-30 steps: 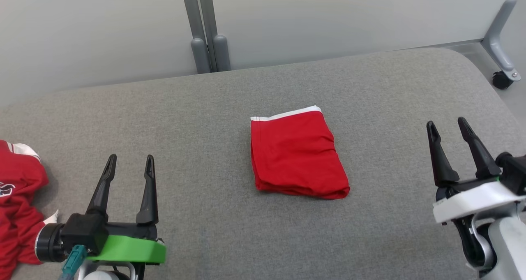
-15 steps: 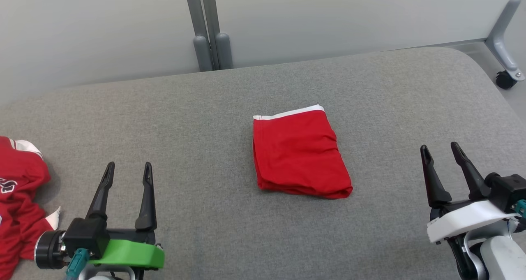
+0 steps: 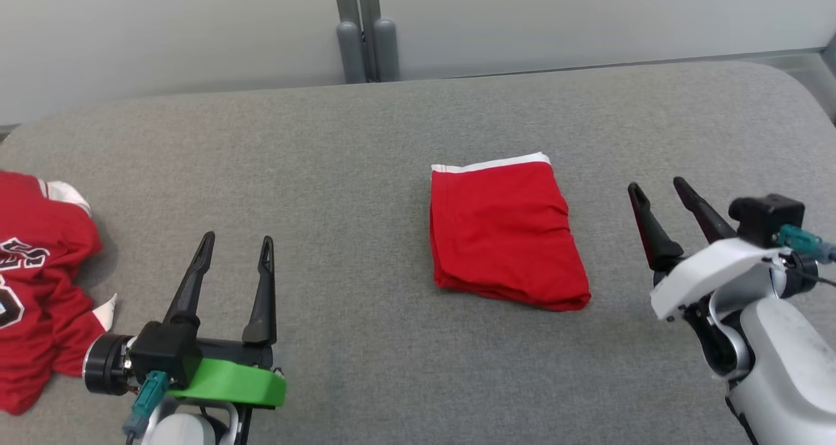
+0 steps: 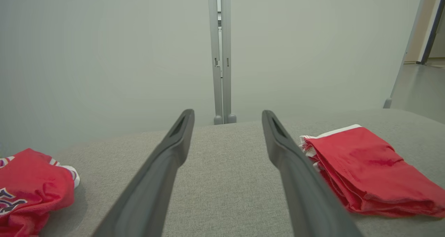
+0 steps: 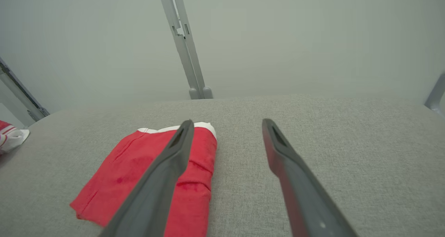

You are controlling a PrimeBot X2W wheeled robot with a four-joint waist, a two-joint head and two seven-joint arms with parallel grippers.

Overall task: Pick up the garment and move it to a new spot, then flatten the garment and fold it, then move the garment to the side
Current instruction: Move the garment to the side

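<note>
The garment [image 3: 506, 232] is red with a white band along its far edge and lies folded into a small rectangle at the middle of the grey padded table [image 3: 366, 170]. My left gripper [image 3: 238, 238] hovers open at the lower left, well apart from it; its wrist view has the garment [image 4: 368, 167] off to the right of the open left gripper [image 4: 227, 112]. My right gripper [image 3: 656, 183] is open just right of the garment's right edge, holding nothing. Along the right gripper [image 5: 227, 121], the garment [image 5: 121, 174] lies under and left of the left finger.
A crumpled red jersey [image 3: 39, 268] with white trim and lettering lies at the table's left edge, also seen as the jersey [image 4: 31, 188] in the left wrist view. A pale partition with a grey post [image 3: 366, 27] stands behind the table. The table's rounded right corner is near my right arm.
The head camera has turned, shifting the whole picture rightward. My right gripper came down and closer to the garment's right side. The left gripper and the garment stayed put.
</note>
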